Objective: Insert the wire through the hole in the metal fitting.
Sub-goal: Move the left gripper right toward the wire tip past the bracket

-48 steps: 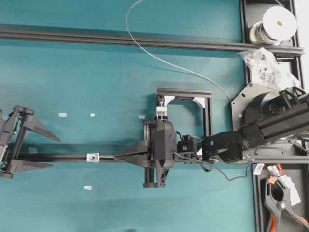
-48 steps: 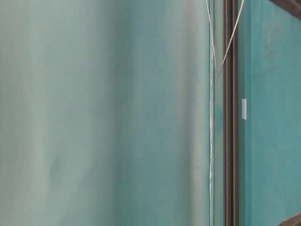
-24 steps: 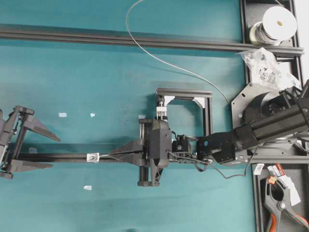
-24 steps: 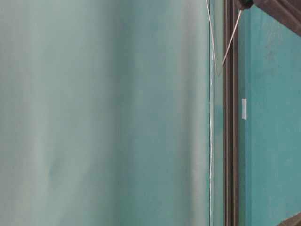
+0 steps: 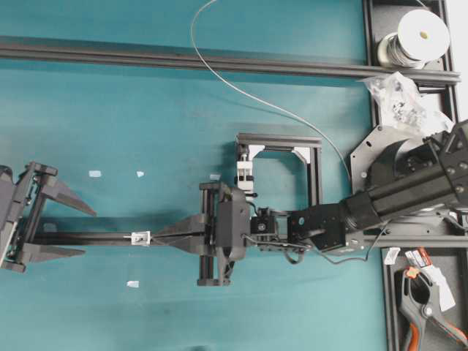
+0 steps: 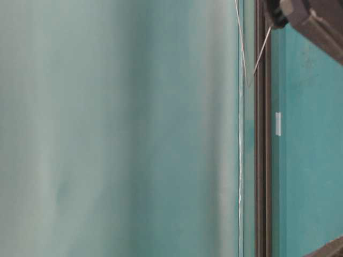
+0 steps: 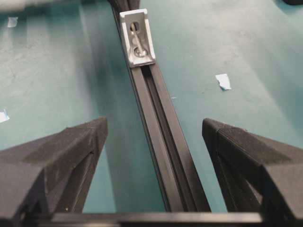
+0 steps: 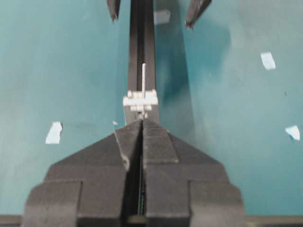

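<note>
The metal fitting [image 5: 139, 238] is a small silver square piece sitting on a black rail [image 5: 88, 238]. My right gripper [image 5: 156, 236] is shut on the wire, its tips just right of the fitting. In the right wrist view the gripper [image 8: 142, 121] almost touches the fitting [image 8: 140, 100], and the wire's straight end [image 8: 143, 73] sticks out past its far side. A separate pale cable arcs across the table from the back edge toward my right arm's base. Further left along the rail, my left gripper [image 5: 86, 231] stands open astride it, empty. Its wrist view shows the fitting [image 7: 137, 38] ahead of the gripper [image 7: 154, 124].
A wire spool [image 5: 418, 35] and a plastic bag of parts [image 5: 398, 95] lie at the back right. An orange-handled clamp [image 5: 424, 303] is at the front right. A black frame [image 5: 316, 172] with a white clamp block [image 5: 245, 164] stands mid-table. Tape scraps [image 5: 95, 174] dot the mat.
My right gripper has moved left along the rail with the wire, closing the gap to the fitting. The wire's end now shows beyond the fitting. The left gripper has barely shifted.
</note>
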You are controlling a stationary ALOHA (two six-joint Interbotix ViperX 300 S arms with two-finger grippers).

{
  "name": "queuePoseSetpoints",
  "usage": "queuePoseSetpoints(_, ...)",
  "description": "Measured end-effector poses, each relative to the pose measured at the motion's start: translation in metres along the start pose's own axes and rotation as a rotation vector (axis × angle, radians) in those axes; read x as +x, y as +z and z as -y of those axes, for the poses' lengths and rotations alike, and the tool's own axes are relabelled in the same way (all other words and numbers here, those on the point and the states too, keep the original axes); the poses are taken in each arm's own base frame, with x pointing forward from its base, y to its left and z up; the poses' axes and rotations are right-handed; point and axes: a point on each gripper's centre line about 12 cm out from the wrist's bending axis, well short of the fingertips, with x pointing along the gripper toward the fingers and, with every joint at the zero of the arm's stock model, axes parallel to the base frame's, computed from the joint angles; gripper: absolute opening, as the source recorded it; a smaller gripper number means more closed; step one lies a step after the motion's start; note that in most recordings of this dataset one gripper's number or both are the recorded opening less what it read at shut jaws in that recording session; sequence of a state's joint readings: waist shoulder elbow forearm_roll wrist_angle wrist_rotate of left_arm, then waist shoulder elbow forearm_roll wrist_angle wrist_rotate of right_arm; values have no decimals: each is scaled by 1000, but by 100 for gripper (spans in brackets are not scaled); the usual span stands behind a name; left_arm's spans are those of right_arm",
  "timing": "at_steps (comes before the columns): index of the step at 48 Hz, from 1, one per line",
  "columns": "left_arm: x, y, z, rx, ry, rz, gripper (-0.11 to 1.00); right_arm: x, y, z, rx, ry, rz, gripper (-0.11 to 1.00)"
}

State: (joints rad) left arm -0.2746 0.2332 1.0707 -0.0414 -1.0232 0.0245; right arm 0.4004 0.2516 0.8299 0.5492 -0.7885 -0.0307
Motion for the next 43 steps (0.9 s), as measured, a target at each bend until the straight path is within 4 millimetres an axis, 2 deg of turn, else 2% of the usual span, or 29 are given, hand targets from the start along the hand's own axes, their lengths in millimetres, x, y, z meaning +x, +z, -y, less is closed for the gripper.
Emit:
queuePoseSetpoints(21,9,6,0,-3,-1,2,84,6,0,-1,1,-2,3,-1)
queuePoseSetpoints(43,32,21,1,-41,-3,-3,83,6,0,-1,0,-2,2,-1)
